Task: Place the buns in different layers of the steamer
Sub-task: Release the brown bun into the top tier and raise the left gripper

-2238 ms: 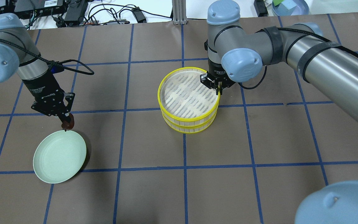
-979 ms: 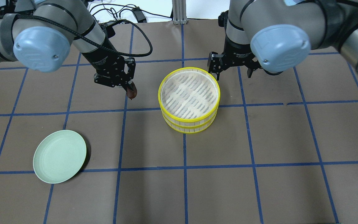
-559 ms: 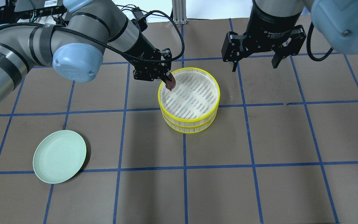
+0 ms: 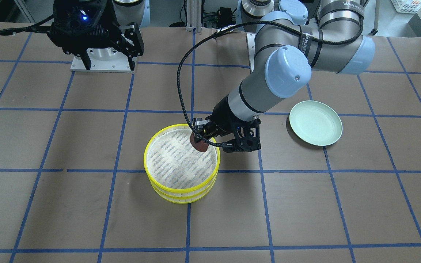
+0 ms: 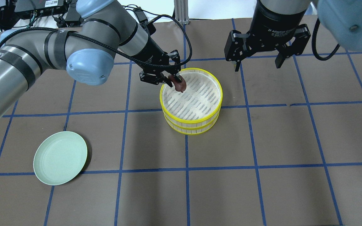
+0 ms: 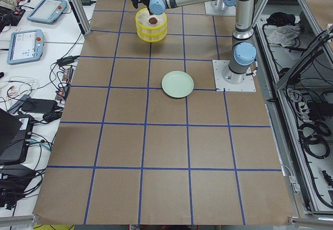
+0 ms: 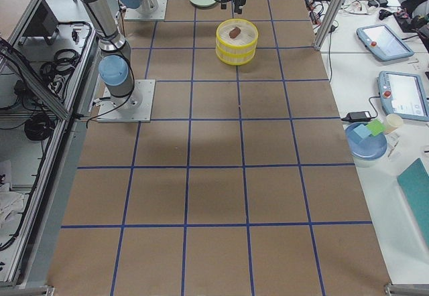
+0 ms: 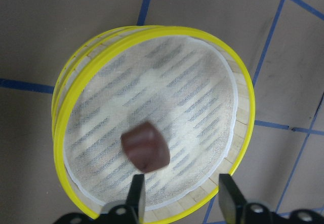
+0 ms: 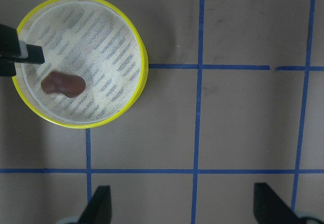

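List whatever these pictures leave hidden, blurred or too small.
- Lower layer, inside: covered by the upper layer in every view.
- Cream-white bun: seen in no view.
- Brown bun: blurred in the left wrist view.

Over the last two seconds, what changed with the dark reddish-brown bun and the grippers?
The left gripper carried the dark reddish-brown bun from above the pale green plate to the yellow-rimmed top steamer tray; its fingers now stand apart and the bun is still above the mesh. The right gripper left the tray's rim, drew back and opened. Plate and stacked trays stayed put.
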Robot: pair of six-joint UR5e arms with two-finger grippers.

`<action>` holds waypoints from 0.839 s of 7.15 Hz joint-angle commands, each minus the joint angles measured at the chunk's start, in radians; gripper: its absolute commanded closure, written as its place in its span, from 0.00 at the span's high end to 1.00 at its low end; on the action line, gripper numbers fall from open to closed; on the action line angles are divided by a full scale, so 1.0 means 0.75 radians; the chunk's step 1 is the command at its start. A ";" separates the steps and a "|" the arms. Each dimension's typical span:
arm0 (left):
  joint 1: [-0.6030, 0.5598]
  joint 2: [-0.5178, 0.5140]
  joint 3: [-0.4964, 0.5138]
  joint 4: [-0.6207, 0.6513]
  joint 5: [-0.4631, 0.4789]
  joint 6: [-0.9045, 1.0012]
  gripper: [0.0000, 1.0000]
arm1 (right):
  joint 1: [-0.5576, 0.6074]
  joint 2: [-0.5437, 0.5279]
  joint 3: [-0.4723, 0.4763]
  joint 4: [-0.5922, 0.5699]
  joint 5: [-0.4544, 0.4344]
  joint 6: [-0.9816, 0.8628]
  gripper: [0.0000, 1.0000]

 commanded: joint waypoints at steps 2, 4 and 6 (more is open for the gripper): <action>-0.008 0.036 0.010 0.002 0.102 -0.014 1.00 | -0.009 0.003 0.000 -0.018 0.004 -0.024 1.00; 0.030 0.072 0.022 -0.010 0.284 0.063 1.00 | -0.066 0.001 -0.002 -0.022 0.042 -0.045 1.00; 0.125 0.156 0.027 -0.153 0.454 0.274 1.00 | -0.070 -0.005 0.000 -0.022 0.044 -0.069 1.00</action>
